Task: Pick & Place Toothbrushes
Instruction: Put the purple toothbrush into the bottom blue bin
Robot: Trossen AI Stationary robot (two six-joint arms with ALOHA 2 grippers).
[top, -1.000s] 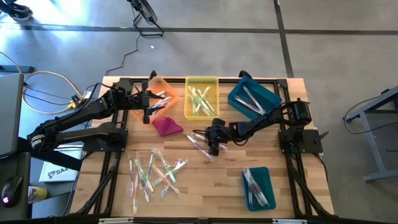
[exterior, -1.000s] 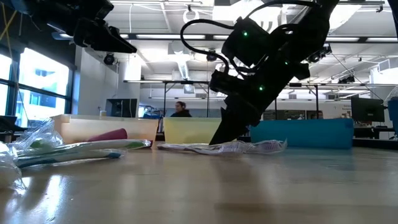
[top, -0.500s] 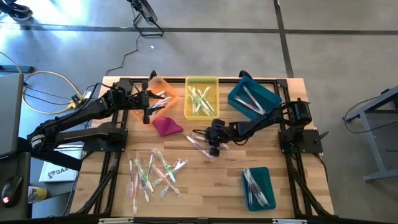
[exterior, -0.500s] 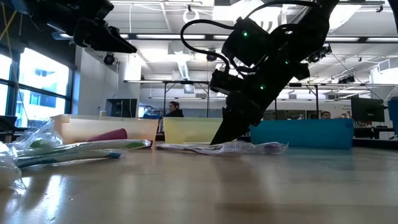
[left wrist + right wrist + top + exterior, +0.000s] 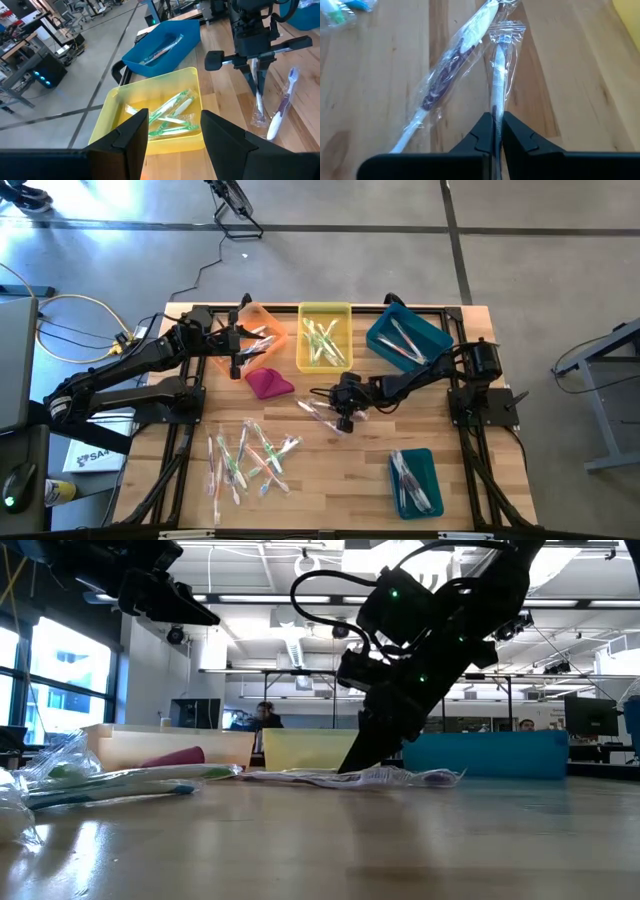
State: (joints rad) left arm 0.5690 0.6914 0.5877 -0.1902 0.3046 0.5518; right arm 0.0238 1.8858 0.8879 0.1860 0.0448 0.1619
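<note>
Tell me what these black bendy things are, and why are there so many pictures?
They are two robot arms at a wooden table, each ending in a two-finger pincer. One camera looks straight down, one sits at table height, and one rides on each wrist. The table holds an orange plastic bin, a yellow plastic bin, two teal plastic bins, a magenta cloth lump and a pile of thin wrapped plastic toothbrushes. The right pincer has shut on a clear wrapped toothbrush lying on the wood, beside a purple-and-white wrapped toothbrush. The left pincer is open and empty, hovering near the orange bin.
</note>
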